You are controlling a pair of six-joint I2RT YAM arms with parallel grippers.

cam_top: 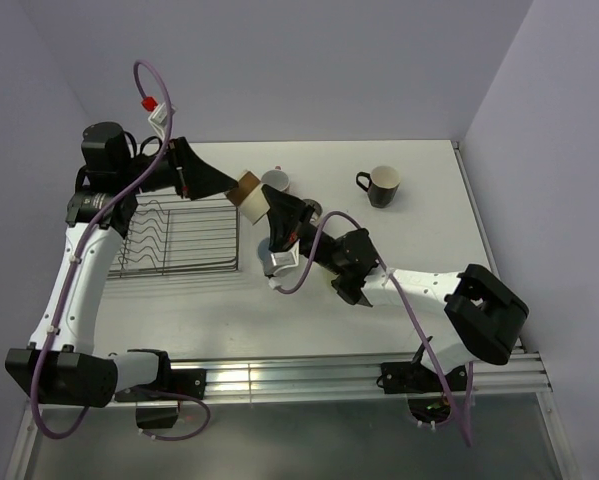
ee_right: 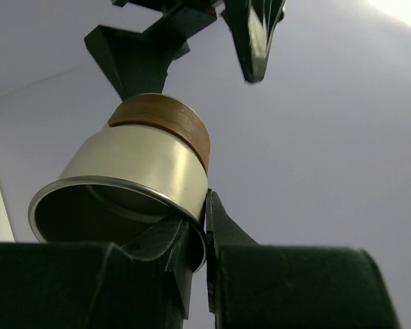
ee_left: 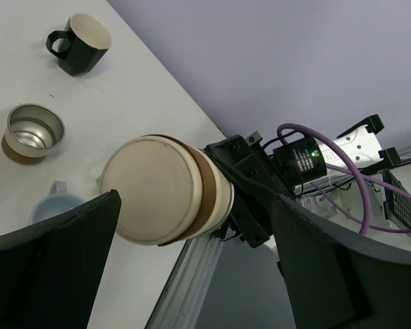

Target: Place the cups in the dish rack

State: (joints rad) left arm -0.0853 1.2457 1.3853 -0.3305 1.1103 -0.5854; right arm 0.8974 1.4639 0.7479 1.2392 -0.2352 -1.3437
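Top external view shows the white table [cam_top: 419,250] with the dish rack [cam_top: 179,235] at left centre. Just right of the rack, near frame centre, the two grippers meet. The right gripper [ee_right: 206,226] is pinched tight on the rim of a brown-banded metallic cup [ee_right: 143,164], holding it tilted in the air. The left gripper [cam_top: 234,188] is spread wide, its fingers [ee_left: 54,267] on either side of that cup; whether they touch it is unclear. On the table stand a black mug [cam_top: 382,185] at upper right, a light blue mug [ee_left: 57,202], and a second metallic cup [ee_left: 32,132].
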